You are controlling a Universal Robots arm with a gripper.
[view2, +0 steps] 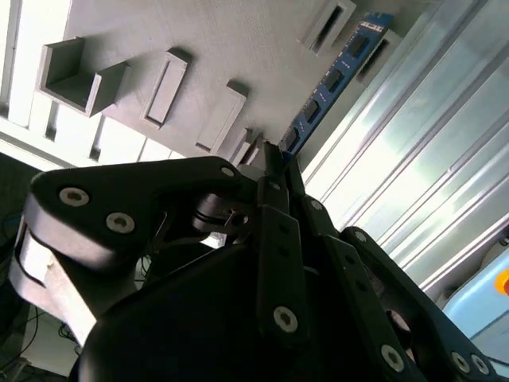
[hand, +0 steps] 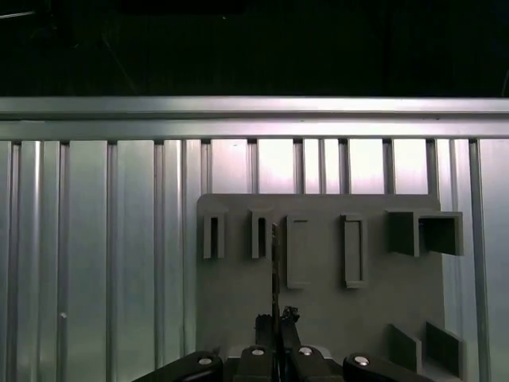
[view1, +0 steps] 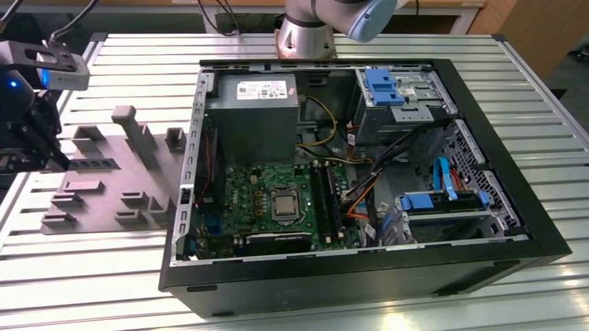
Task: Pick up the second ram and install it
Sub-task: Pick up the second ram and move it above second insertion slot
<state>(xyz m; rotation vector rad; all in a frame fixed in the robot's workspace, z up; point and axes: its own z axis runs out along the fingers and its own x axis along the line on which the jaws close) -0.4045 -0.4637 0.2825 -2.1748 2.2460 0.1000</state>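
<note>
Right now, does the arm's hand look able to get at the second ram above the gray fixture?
Probably yes. The hand is at one end of the second ram, which is held in the closed fingers above the gray fixture. Nothing lies between them. They already touch.

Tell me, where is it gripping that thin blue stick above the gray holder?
Probably across its two flat faces at one end: the second ram is already in the closed fingers, above the gray fixture.
</note>
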